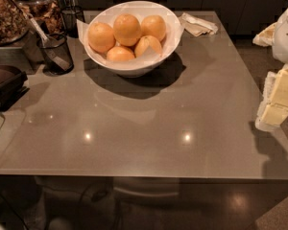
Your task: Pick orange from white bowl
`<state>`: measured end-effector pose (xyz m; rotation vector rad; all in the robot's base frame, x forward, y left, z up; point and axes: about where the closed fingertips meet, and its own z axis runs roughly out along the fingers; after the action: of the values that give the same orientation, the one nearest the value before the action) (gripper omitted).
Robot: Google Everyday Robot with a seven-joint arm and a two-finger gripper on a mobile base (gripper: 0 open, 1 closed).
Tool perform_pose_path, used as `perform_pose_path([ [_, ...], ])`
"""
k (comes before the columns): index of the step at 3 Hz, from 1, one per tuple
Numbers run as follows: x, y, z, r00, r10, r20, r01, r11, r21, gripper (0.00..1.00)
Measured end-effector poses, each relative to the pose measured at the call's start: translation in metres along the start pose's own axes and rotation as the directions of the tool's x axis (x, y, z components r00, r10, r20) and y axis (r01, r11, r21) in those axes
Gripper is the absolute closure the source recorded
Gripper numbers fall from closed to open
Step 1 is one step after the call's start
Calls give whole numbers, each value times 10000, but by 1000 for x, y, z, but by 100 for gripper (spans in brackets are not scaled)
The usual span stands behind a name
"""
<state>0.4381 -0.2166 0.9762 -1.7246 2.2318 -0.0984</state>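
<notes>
A wide white bowl [134,63] lined with white paper stands at the back middle of the grey table [149,123]. It holds several oranges: deep-orange ones at the left [101,36], top middle [127,28], top right [153,27] and front [120,54]. A paler one with a crescent mark [148,45] lies at the front right. My gripper [277,99] shows as a white and pale yellow shape at the right edge. It is well to the right of the bowl, nearer the front of the table, and holds nothing that I can see.
A black mesh cup [56,52] with a utensil stands left of the bowl. Snack jars [36,4] are at the back left, a dark device [5,85] at the left edge, and a folded napkin [198,24] behind the bowl to the right.
</notes>
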Motion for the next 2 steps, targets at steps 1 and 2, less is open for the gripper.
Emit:
perform_pose_path([
  [1, 0, 0, 0, 10000, -3, 2, 3, 10000, 1, 0],
  [2, -28, -17, -1, 9983, -503, 278, 501, 9987, 86, 0],
])
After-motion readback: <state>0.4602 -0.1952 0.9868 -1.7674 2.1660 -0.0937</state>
